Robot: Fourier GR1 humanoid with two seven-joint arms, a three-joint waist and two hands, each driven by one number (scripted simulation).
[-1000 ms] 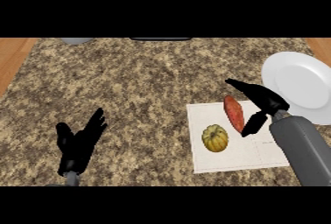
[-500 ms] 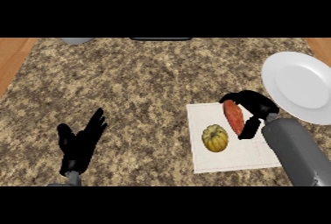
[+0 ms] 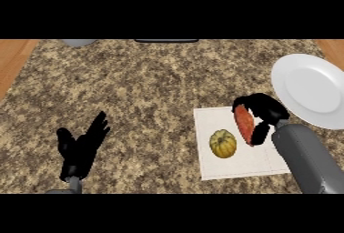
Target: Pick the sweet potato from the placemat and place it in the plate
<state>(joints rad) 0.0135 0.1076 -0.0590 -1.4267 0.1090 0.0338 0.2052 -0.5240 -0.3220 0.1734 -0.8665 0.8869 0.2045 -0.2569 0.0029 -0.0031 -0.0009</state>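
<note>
Where it hovered open, the right hand (image 3: 265,111) now clasps the sweet potato (image 3: 245,125).

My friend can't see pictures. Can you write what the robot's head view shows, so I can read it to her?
The robot's right hand curls around an orange sweet potato on a white placemat, beside a yellow squash. A white plate waits to the right; the left hand rests open.

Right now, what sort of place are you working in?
Probably a kitchen counter: a speckled granite-like counter top, a white plate at the right, and a placemat with a sweet potato and a small yellow squash on it.
</note>
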